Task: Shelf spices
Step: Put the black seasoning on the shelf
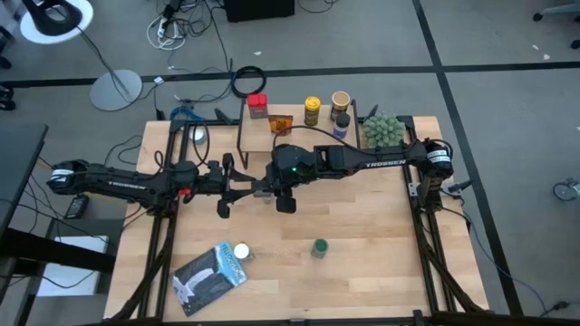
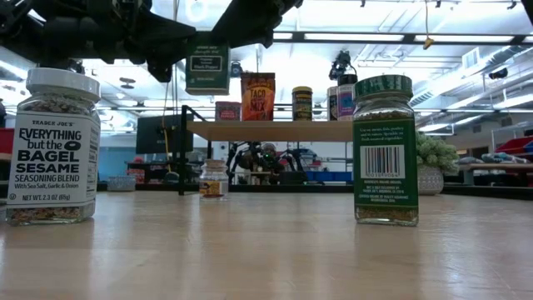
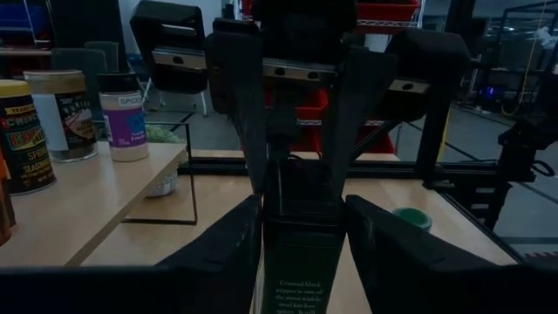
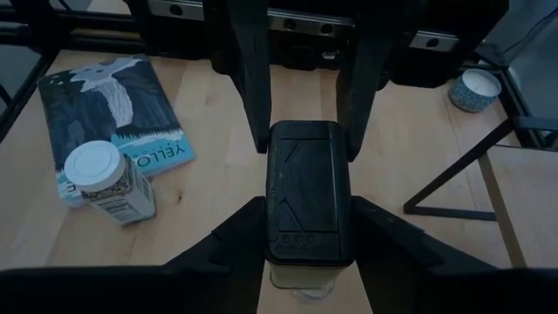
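A dark green pepper tin with a black lid hangs upright above the table's middle, between both grippers. My left gripper comes in from the table's left and my right gripper from its right; both are shut on the tin. The shelf stands at the far edge and carries a red tin, a yellow jar, a tan-lidded jar and a blue-labelled jar. A green-lidded jar and a white-lidded jar stand near the front. My left gripper pinches the tin's green body by its two broad faces between its two fingers. The fingers come level from the table's left. The tin stays upright, lifted clear of the table. My right gripper pinches the tin's top, at the black lid, between its two fingers. The fingers slant down from the table's right. The tin hangs upright, clear of the table.
A spiky green plant stands at the shelf's right end. A flat blue-grey packet lies at the front left beside the white-lidded jar. A small jar stands in front of the shelf. Bare wood lies between the arms and the front jars.
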Available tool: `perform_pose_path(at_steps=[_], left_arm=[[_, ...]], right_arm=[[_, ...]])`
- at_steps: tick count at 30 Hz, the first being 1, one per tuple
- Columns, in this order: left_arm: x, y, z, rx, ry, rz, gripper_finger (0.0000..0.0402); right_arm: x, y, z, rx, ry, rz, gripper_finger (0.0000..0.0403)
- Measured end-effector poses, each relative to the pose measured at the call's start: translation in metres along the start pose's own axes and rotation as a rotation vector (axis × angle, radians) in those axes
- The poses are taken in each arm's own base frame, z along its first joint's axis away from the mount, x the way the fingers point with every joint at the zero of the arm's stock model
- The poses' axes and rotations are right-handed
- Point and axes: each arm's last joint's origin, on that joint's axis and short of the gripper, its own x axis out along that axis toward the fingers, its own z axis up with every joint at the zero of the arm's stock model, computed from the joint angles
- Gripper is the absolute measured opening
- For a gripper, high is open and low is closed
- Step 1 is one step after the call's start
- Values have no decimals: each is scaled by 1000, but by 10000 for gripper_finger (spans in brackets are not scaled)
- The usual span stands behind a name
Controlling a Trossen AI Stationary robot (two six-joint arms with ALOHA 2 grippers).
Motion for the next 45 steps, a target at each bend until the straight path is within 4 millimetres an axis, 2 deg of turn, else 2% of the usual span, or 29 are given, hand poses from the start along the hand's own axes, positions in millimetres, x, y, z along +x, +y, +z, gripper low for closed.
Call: perform_pose_path(at_steps=[22, 41, 45], left_arm=[[0, 0, 0, 0, 2, 11, 161], [0, 1, -1, 3, 2, 17, 160], [0, 1, 0, 1, 1, 17, 160]], right_arm=[[0, 0, 2, 0, -14, -29, 170], [-1, 0, -1, -38, 12, -28, 255], [-10, -1, 3, -41, 0, -30, 268]])
